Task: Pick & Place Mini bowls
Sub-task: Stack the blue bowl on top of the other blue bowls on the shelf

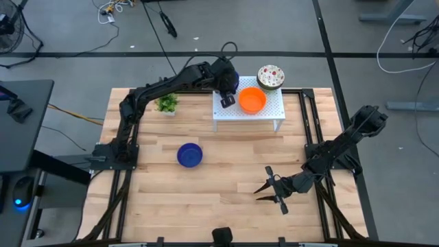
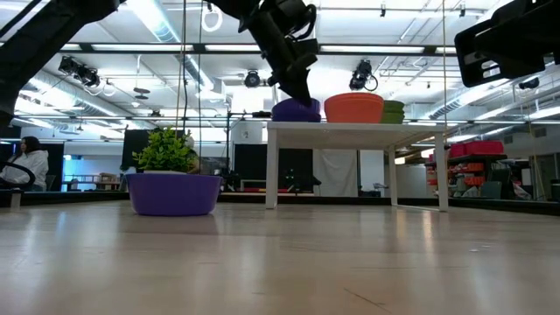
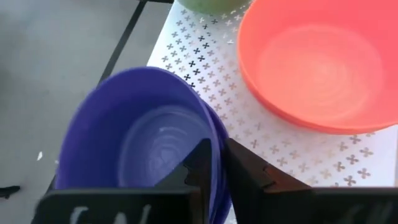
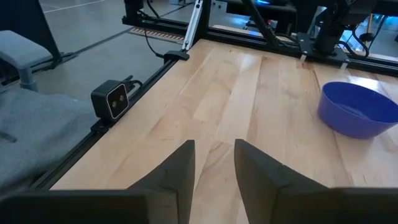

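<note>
A glossy blue mini bowl (image 3: 146,158) sits on the white perforated stand (image 1: 274,110), at the stand's left end, just beside an orange mini bowl (image 1: 252,100) that rests on the same stand toward its middle. The left gripper (image 3: 214,171) is over this blue bowl with one finger inside the rim and the other outside it; the jaws stand a little apart around the bowl's wall, and whether they are pressing it or clear of it cannot be told. On the stand, at its far right corner, a white speckled mini bowl (image 1: 270,75) sits on top of what looks like a short stack. A second blue mini bowl (image 1: 190,155) lies on the wooden worktop (image 1: 226,192), in front of the stand and to its left, well apart from it. A small green potted plant (image 1: 167,104) stands on the worktop just left of the stand. The right gripper (image 1: 269,192) hangs above bare worktop in front of the stand's right end, far from it, its jaws parted with nothing between them.
</note>
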